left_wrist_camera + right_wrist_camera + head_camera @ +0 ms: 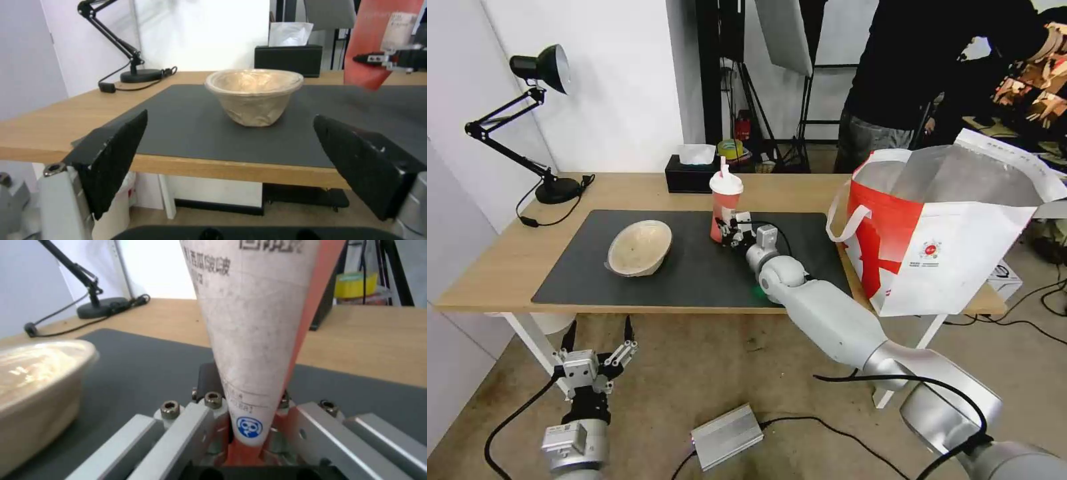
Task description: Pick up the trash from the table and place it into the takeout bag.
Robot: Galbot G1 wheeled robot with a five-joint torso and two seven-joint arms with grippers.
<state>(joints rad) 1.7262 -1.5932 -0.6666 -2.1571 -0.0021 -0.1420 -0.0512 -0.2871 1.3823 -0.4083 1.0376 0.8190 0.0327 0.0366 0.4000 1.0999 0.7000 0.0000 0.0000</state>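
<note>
The left gripper [597,340] is held level in front of the table [507,267], a little above its top, fingers spread wide with nothing between them. On the dark mat [694,273] sits the beige bowl [639,248], empty and upright. Right of it, mid-mat, the right gripper [728,230] is clamped around the lower part of the red drink cup [724,207]. At the table's right end stands the takeout bag [940,233], mouth open

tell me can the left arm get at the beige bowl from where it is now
Probably yes. The left hand is held open in front of the table edge, and in its wrist view the beige bowl sits straight ahead on the mat with nothing between. It must move forward first.
</note>
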